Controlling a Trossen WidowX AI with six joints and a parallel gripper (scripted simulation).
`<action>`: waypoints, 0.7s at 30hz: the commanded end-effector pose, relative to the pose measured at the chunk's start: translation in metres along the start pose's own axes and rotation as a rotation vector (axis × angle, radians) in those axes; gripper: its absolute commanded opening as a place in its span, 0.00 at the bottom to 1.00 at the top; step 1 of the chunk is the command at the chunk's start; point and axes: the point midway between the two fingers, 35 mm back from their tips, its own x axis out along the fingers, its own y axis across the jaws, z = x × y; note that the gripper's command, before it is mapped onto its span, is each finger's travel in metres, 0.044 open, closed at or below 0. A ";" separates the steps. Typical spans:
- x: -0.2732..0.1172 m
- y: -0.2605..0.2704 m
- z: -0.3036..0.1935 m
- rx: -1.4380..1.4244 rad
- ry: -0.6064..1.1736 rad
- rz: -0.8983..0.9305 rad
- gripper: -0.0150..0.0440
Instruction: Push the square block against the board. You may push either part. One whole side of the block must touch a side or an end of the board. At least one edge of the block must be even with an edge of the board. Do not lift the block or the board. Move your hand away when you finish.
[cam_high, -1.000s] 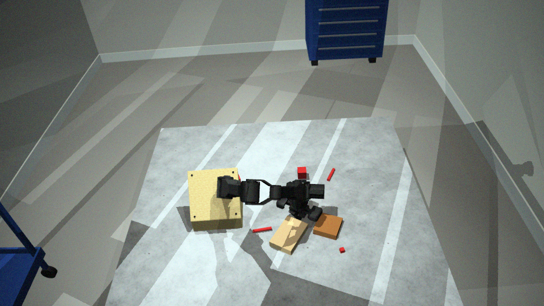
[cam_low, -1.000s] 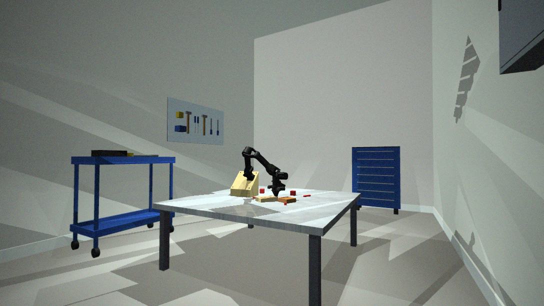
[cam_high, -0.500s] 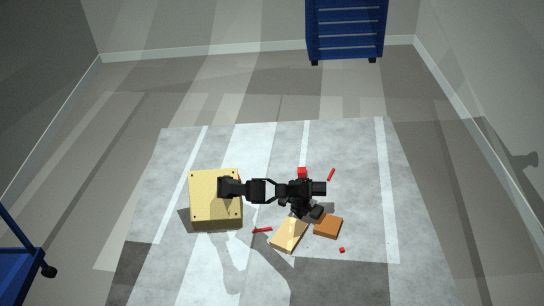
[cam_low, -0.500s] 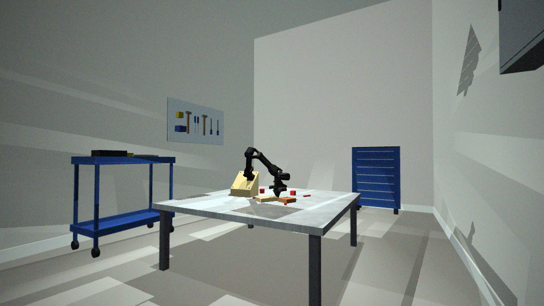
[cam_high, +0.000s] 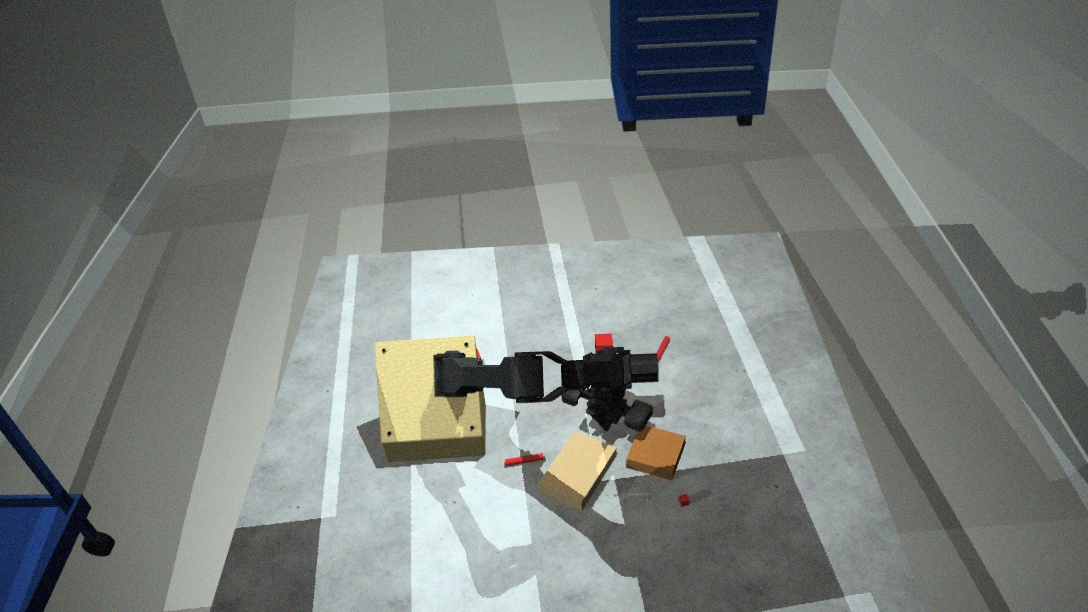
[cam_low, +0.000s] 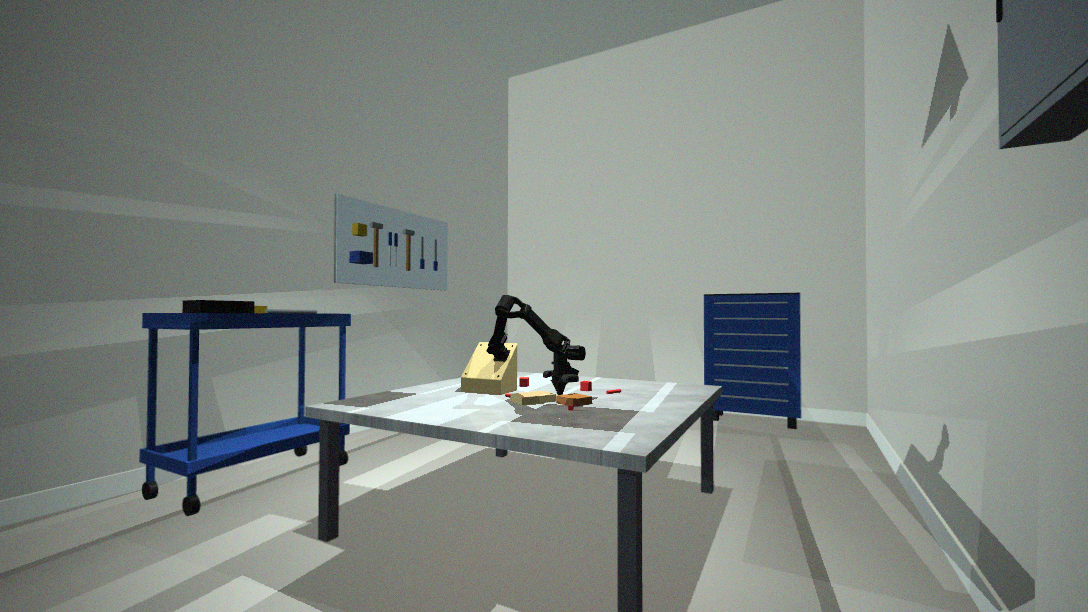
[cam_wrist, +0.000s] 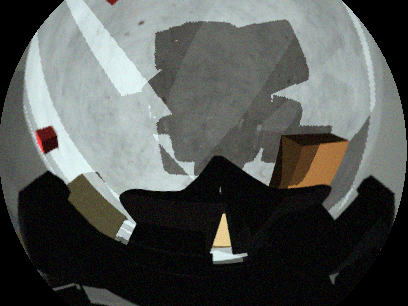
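Note:
The square block, orange-brown (cam_high: 657, 450) (cam_low: 575, 399) (cam_wrist: 327, 162), lies flat on the table. The light tan board (cam_high: 575, 465) (cam_low: 532, 398) (cam_wrist: 223, 234) lies flat to its left in the top view. A narrow gap shows between them, and their facing sides look nearly parallel. My gripper (cam_high: 607, 426) (cam_low: 560, 392) (cam_wrist: 217, 160) is shut and empty. It points down at the back end of the board, to the left of the block's back corner. Whether it touches the board I cannot tell. In the wrist view the fingers hide most of the board.
A yellow sloped box (cam_high: 410, 395) (cam_low: 486, 372) stands at the left under the arm's raised part. A red stick (cam_high: 524, 459) lies left of the board, and a tiny red cube (cam_high: 683, 500) in front of the block. A larger red cube (cam_high: 603, 341) and another red stick (cam_high: 664, 347) lie behind the gripper.

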 end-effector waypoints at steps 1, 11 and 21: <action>0.000 -0.001 0.006 0.004 0.002 -0.004 0.25; -0.056 0.000 0.002 0.004 0.001 -0.003 0.25; -0.054 -0.010 -0.018 0.298 -0.007 0.010 0.25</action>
